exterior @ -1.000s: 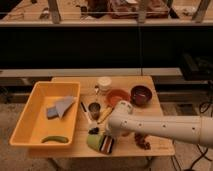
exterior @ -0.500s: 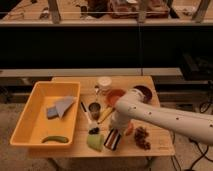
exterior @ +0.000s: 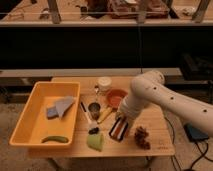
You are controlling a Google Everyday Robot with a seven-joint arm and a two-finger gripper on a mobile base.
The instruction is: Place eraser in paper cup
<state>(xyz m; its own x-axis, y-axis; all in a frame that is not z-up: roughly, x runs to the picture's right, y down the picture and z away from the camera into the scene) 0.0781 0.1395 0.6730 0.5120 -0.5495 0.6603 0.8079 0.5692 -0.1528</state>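
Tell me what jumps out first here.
The white robot arm reaches in from the right, its gripper shut on the striped eraser near the front of the table. Next comes the big yellow bin on the left, then the paper cup at the table's back.

The eraser, a flat block striped black, red and white lengthwise, hangs tilted over the front of the table. Its upper end is clamped in the gripper. The paper cup (plain, round, white-cream) stands upright at the back edge, mouth up, well apart from the eraser.
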